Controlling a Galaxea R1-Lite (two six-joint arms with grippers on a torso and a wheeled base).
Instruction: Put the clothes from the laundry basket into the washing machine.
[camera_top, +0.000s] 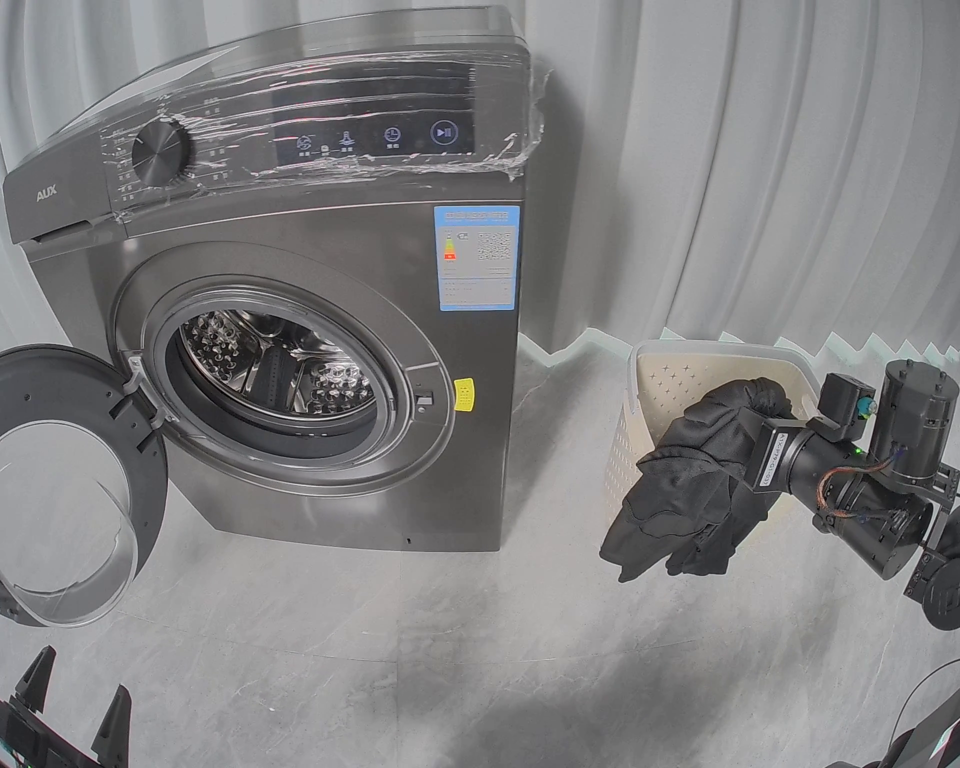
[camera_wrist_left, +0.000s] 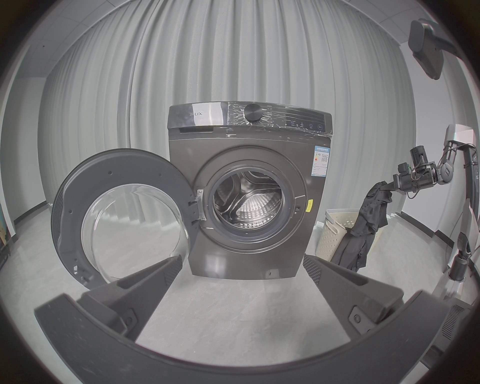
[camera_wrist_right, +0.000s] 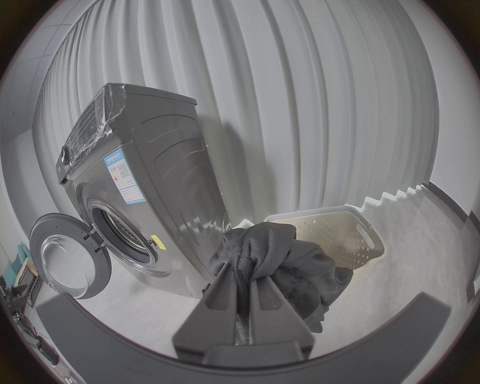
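While right gripper (camera_wrist_right: 243, 279) pinches one black garment (camera_top: 690, 480) by one basket (camera_top: 700, 362), left gripper (camera_wrist_left: 241, 262) spread, one washing machine (camera_top: 300, 230), door (camera_top: 60, 385) open.

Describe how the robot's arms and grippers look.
The right arm is built of black cylindrical segments, with a white label at the wrist, thin reddish wires along it and a small green light. The right gripper and left gripper both have dark grey, wedge-shaped fingers tapering to the tips.

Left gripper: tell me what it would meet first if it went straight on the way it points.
Probably the washing machine, at its lower front just under the open drum mouth; the floor between looks free, though depth is unclear.
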